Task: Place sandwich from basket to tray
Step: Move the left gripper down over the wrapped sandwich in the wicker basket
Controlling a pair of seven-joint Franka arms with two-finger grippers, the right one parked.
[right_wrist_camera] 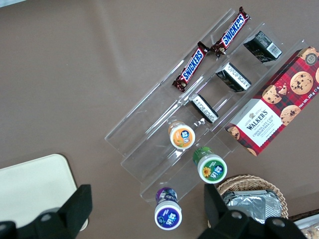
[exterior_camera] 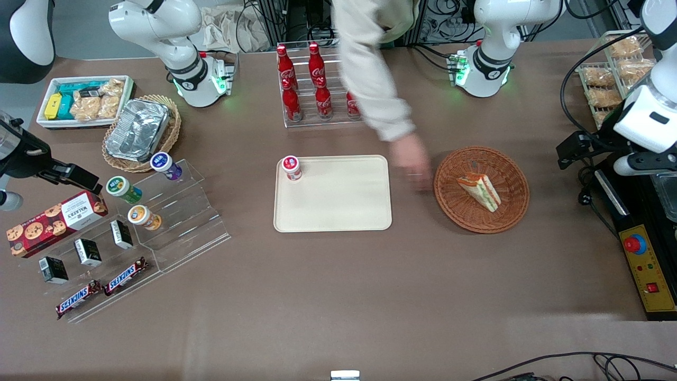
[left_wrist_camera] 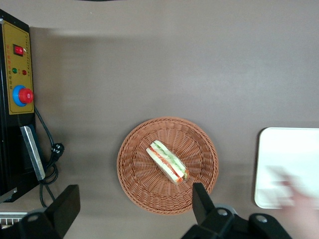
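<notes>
Triangular sandwich (left_wrist_camera: 167, 162) is lying in round woven basket (left_wrist_camera: 144, 191) (smooth cream tray (left_wrist_camera: 279, 149) beside); gripper (left_wrist_camera: 132, 206) is hovering above, jaws spread wide, holding nothing.

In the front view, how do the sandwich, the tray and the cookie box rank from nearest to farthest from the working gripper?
The gripper, fingers open, hangs above the table's working-arm end.
1. Sandwich, in the basket, nearest.
2. Tray, mid-table, beside the basket.
3. Cookie box, at the parked arm's end, farthest.
</notes>
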